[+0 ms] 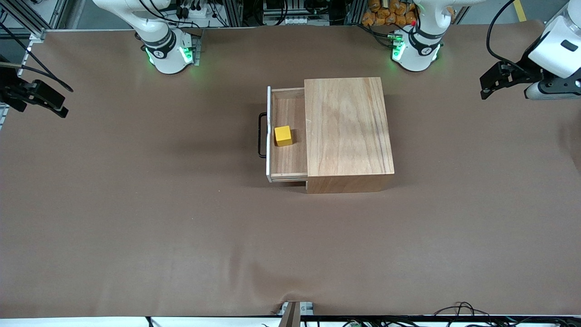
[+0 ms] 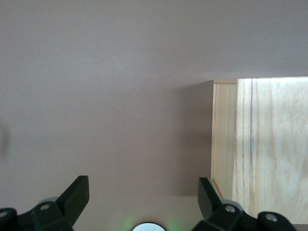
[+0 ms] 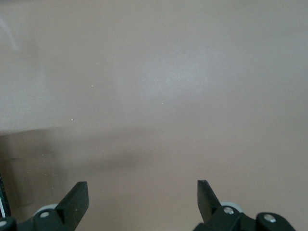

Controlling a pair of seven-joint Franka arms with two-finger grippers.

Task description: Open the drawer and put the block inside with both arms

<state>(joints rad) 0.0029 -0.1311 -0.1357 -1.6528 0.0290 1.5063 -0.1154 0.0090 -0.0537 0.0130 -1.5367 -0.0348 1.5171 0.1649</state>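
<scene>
The large light-wood box (image 1: 348, 131) is sitting near the middle of the brown table covering (image 1: 136, 204), closer to the robots' bases than to the front camera. Its shallow light-wood drawer with the white front panel (image 1: 288, 136) is standing pulled out toward the right arm's end of the table, with the black U-shaped bar handle (image 1: 262, 135) projecting from the panel. The small bright yellow cube (image 1: 283, 136) is resting on the drawer floor, just beside the inner face of the white panel and roughly midway along it.

The left gripper (image 1: 492, 84) is hanging over the table at the left arm's end, well apart from the box; its jaws are standing wide apart and holding nothing. Its wrist view is showing the two black fingertips (image 2: 77, 195) spread, with a corner of the wooden box (image 2: 260, 144) ahead.

The right gripper (image 1: 50, 102) is hanging over the right arm's end of the table, well apart from the drawer. Its fingertips (image 3: 77, 197) are spread fully, gripping nothing, with bare covering (image 3: 168, 96) below.
</scene>
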